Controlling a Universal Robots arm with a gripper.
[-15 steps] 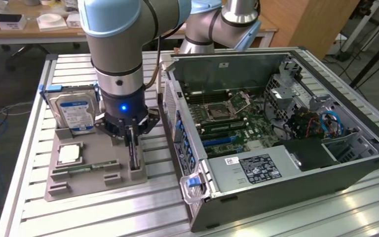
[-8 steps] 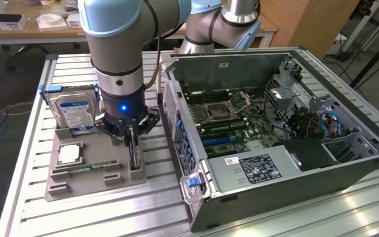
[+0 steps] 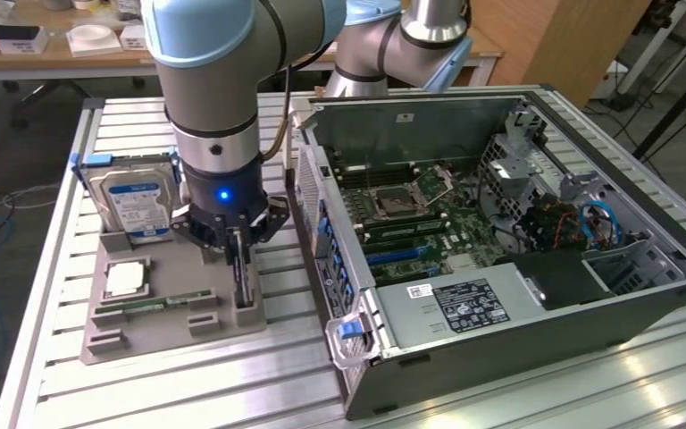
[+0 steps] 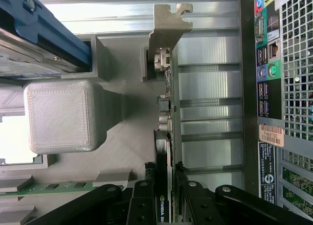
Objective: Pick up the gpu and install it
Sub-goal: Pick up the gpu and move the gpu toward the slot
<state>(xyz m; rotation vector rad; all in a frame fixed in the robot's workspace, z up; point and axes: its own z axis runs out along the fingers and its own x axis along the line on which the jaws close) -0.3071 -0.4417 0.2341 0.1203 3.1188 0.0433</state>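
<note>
"One gpu (image 4: 167, 107), and where does it stand?"
"On edge in the grey holder (image 3: 158, 344), its silver bracket (image 4: 167, 27) at one end, near the open computer case (image 3: 522, 313)."
"And the gripper (image 4: 166, 183)?"
"Its jaws pinch the gpu from both faces. A hard drive (image 3: 132, 201) stands upright in the same holder."

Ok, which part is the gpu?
Find the grey tray beside the open computer case. On its side nearest the case, the gpu stands on edge in the gripper: a thin card with a silver bracket, unlike the boxy hard drive.
</note>
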